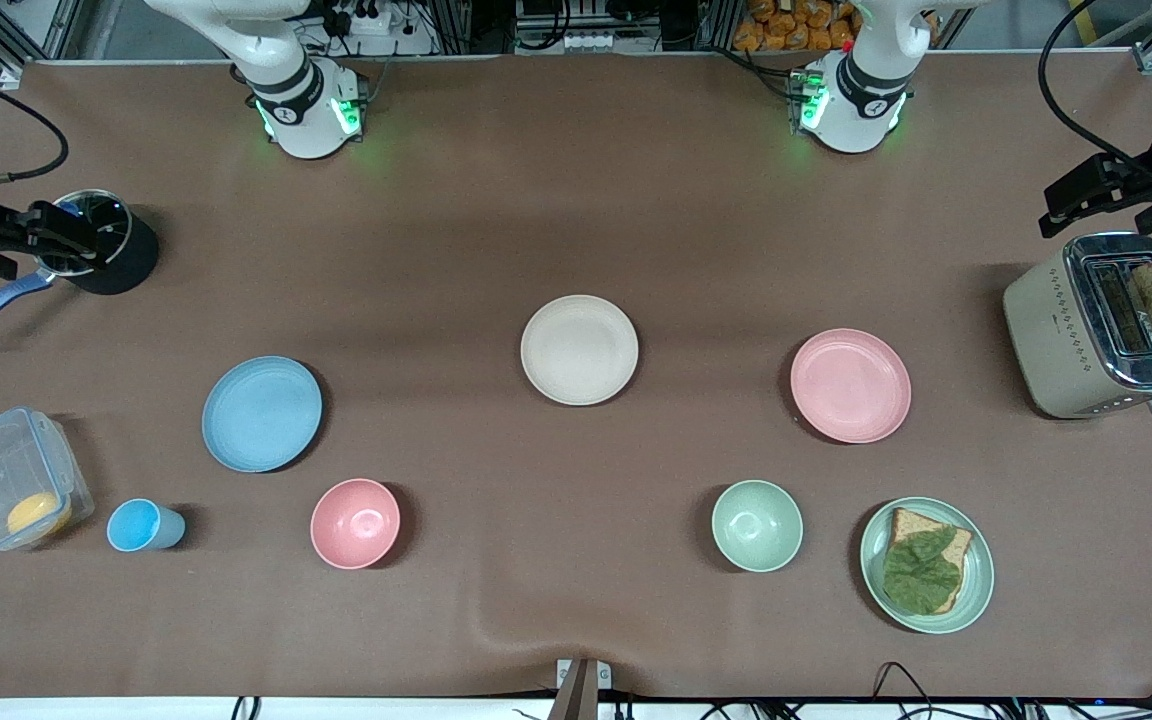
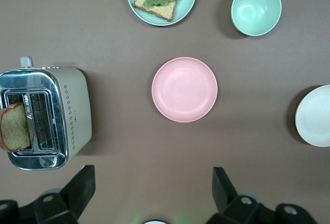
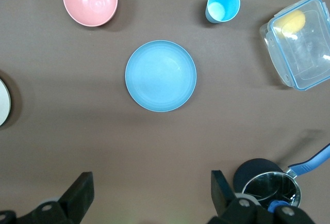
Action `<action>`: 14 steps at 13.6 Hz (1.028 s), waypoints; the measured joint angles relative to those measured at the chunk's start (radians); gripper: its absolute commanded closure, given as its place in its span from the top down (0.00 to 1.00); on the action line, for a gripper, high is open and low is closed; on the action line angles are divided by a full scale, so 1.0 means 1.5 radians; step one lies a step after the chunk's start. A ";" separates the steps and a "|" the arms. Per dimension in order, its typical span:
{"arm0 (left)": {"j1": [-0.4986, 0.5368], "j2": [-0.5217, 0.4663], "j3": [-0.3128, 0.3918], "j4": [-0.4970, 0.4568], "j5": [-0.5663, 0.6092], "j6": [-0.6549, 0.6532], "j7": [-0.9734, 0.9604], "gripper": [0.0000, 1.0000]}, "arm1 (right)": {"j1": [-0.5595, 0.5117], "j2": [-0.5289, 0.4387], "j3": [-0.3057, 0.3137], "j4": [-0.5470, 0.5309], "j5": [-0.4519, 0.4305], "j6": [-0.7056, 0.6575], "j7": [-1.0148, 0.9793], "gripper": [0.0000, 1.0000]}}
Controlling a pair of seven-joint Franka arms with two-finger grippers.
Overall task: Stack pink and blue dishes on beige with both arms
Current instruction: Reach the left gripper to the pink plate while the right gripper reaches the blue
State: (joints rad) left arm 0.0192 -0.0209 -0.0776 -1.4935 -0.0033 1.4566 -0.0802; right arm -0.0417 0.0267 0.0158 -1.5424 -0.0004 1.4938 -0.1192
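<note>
The beige plate (image 1: 579, 349) lies empty at the middle of the table. The pink plate (image 1: 850, 385) sits toward the left arm's end, also seen as the pink plate (image 2: 184, 89) from the left wrist. The blue plate (image 1: 261, 413) lies toward the right arm's end and shows as the blue plate (image 3: 161, 76) from the right wrist. My left gripper (image 2: 153, 176) hangs open and empty, high over bare table between the pink plate and its base. My right gripper (image 3: 152, 178) hangs open and empty, high over bare table beside the blue plate.
Nearer the front camera stand a pink bowl (image 1: 355, 523), a green bowl (image 1: 757, 525), a blue cup (image 1: 143, 526) and a green plate with bread and a leaf (image 1: 926, 565). A toaster (image 1: 1101, 325), a clear container (image 1: 16, 478) and a black pot (image 1: 101, 243) sit at the table's ends.
</note>
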 measured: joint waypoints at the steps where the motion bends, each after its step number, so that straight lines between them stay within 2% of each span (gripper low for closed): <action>1: 0.000 0.000 0.000 0.000 0.000 0.000 0.000 1.00 | 0.000 0.000 0.000 0.000 0.000 0.000 0.000 1.00; 4: 0.003 0.010 0.004 -0.002 0.000 0.001 -0.002 1.00 | 0.000 0.000 0.000 0.000 0.000 0.000 0.000 1.00; 7: 0.021 0.060 0.012 -0.018 0.000 0.036 -0.001 1.00 | -0.005 0.001 -0.004 0.000 0.000 0.000 0.000 1.00; 9: 0.023 0.083 0.012 -0.087 0.000 0.120 -0.002 1.00 | -0.022 0.014 -0.008 -0.001 0.000 0.002 0.000 1.00; 12: 0.031 0.086 0.013 -0.249 0.000 0.303 -0.011 1.00 | -0.041 0.070 -0.011 -0.011 0.000 0.009 -0.001 1.00; 14: 0.040 0.087 0.013 -0.346 0.000 0.409 -0.029 1.00 | -0.043 0.117 -0.011 -0.042 0.000 0.064 -0.001 1.00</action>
State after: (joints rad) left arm 0.0785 0.1095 -0.0579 -2.0119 -0.0032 2.0705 -0.1242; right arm -0.1067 0.2022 -0.0007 -1.6058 -0.0004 1.5902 -0.1201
